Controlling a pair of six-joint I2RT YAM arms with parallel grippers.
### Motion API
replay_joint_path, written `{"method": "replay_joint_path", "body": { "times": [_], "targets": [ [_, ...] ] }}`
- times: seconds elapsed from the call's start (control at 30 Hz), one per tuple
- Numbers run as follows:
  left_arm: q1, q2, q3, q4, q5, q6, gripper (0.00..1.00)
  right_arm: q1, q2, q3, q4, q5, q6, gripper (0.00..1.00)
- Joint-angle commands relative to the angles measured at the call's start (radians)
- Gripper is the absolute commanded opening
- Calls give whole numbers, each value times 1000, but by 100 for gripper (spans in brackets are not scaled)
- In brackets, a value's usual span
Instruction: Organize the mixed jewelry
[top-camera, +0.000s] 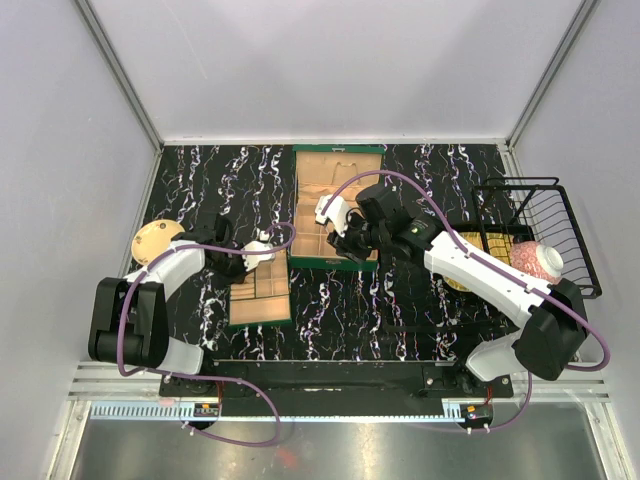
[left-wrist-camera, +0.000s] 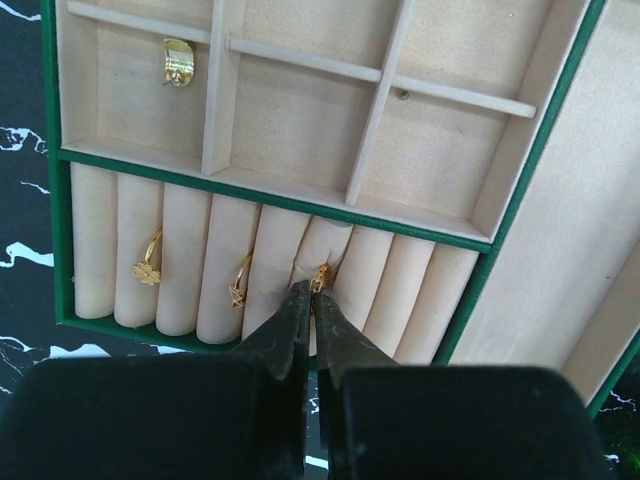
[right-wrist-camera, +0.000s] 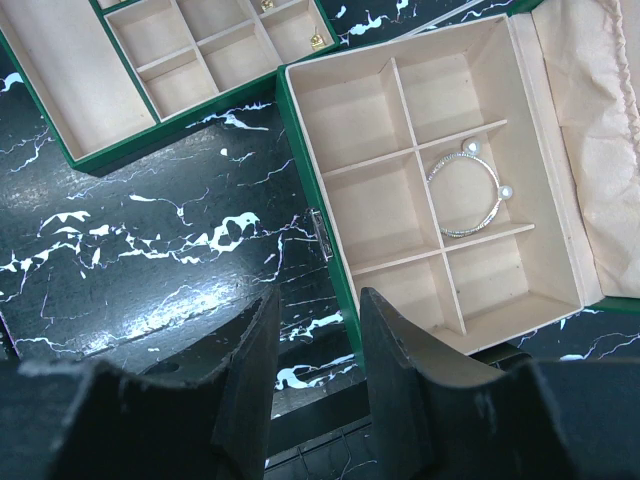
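The left gripper is shown pressed together on a small gold ring, at a groove between the cream ring rolls of the green-edged tray. Another gold ring and a third gold ring are lodged in grooves further left. The right gripper is held half spread and empty over the black marbled table, by the green box. The whitish bracelet lies in a middle compartment beyond the fingertips, with bare compartments on every side.

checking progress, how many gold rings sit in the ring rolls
3: a flower ring near the left, a second ring mid-row, a third ring pinched by the left gripper. The gripper may hide more.
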Motion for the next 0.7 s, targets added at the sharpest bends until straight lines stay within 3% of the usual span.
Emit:
{"method": "replay_joint_path", "body": {
  "times": [0.0,0.27,0.67],
  "targets": [
    [-13,16,-62,-11,-84,-17,4,-10,-26,-2,42,-13,7,44],
    [-18,-9,-83,-1,-98,-25,15,-10,-23,0,42,-12,10,44],
    [-18,-78,9,-120,-87,-29,19,-10,-29,6,36,1,6,44]
  ]
}}
